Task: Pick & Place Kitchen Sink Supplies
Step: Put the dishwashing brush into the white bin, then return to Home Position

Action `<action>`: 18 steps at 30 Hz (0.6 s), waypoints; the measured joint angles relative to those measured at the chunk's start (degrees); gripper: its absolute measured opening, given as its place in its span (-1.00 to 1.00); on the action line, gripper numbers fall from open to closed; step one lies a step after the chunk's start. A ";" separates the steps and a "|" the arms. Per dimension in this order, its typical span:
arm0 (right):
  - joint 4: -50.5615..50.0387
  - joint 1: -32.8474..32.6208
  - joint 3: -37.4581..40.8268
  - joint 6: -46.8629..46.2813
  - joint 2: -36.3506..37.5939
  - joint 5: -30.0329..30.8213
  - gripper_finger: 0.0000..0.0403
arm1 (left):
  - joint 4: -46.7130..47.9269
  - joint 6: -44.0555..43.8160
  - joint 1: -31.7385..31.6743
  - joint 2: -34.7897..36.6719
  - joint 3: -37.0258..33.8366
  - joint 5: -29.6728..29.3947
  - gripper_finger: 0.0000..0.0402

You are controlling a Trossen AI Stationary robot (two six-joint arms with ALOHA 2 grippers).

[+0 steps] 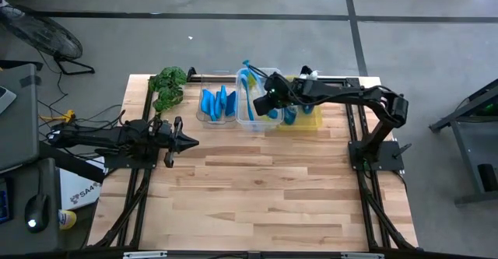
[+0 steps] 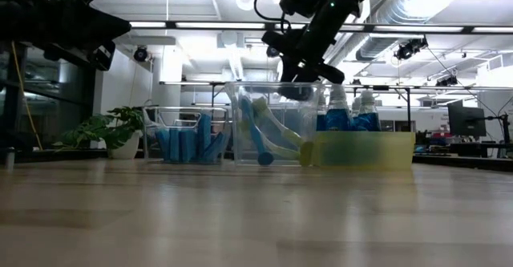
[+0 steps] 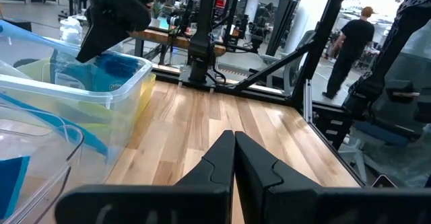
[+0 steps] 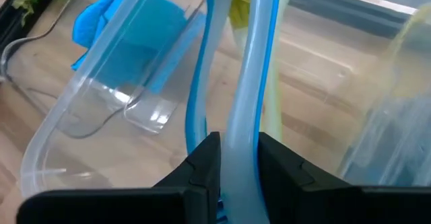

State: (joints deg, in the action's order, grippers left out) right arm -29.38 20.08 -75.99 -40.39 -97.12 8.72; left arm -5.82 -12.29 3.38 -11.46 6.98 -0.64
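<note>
Three bins stand in a row at the table's far edge. A clear bin holds blue sponges. The middle clear bin holds long-handled dish brushes leaning on its walls. The yellow bin holds blue-liquid bottles. My right gripper hangs over the middle bin, slanting down, shut on a pale blue brush. My left gripper waits shut and level at the table's left, touching nothing. My right gripper pinches the blue brush's handle between its two fingers, one on each side. It comes from above, slanting down toward the bin, and the handle runs on ahead of the fingers into the middle bin. Whether its lower end rests in the bin I cannot tell.
A green leafy plant lies at the far left corner, beside the sponge bin. The near and middle parts of the wooden table are bare boards. Metal frame rails run along the table's left and right sides.
</note>
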 joint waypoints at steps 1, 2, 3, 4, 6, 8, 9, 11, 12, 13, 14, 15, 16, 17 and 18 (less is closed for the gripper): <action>-0.28 -0.01 0.00 -0.54 0.00 0.35 -0.66 | 0.00 0.00 0.00 0.00 0.01 0.00 -0.99; -0.38 0.00 0.00 -0.94 0.00 0.41 -0.64 | 0.00 0.00 0.00 0.00 0.02 -0.01 -0.99; -0.35 0.02 0.00 -1.35 0.00 0.28 -0.60 | 0.00 0.00 0.00 0.00 0.04 0.01 -0.99; -0.38 0.02 0.00 -1.64 0.00 -0.12 -0.55 | -0.01 0.00 0.00 0.00 0.04 -0.01 -0.99; -0.28 0.04 0.00 -1.68 0.02 -1.20 -0.44 | 0.00 0.00 0.00 0.00 0.04 -0.01 -0.99; -0.07 0.04 0.00 -1.21 0.04 -2.25 -0.35 | 0.00 0.00 0.00 0.00 0.04 -0.01 -0.99; 0.10 0.04 0.00 -0.95 0.04 -2.97 -0.32 | 0.00 0.00 0.00 0.00 0.04 -0.01 -0.99; 0.03 0.04 0.00 -1.16 0.04 -3.58 -0.26 | 0.00 0.00 0.00 0.00 0.04 -0.01 -0.99; 0.02 0.04 0.00 -1.34 0.04 -4.00 -0.24 | -0.02 0.00 0.00 0.00 0.04 -0.01 -0.99; 0.02 0.06 0.00 -1.47 0.16 -4.44 -0.23 | 0.00 0.00 0.00 0.00 0.04 -0.01 -0.99; -0.11 0.35 0.00 -1.51 0.53 -5.11 -0.22 | 0.00 0.00 0.00 0.00 0.04 -0.01 -0.99; -0.19 0.66 0.00 -1.62 0.93 -5.85 -0.22 | 0.00 0.00 0.00 0.00 0.04 -0.01 -0.99; -0.07 0.98 0.00 -1.66 1.54 -6.15 -0.22 | -0.01 0.00 0.00 0.00 0.04 -0.01 -0.99; -0.01 1.40 0.00 -1.80 2.48 -6.34 -0.22 | -0.02 0.00 0.00 0.00 0.04 -0.01 -0.99; -0.04 1.80 0.00 -1.77 3.51 -6.48 -0.22 | 0.00 0.00 0.00 0.00 0.04 -0.01 -0.99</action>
State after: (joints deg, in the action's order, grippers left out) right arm -29.42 21.88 -75.99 -42.16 -93.61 2.24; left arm -5.83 -12.29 3.38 -11.47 7.03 -0.64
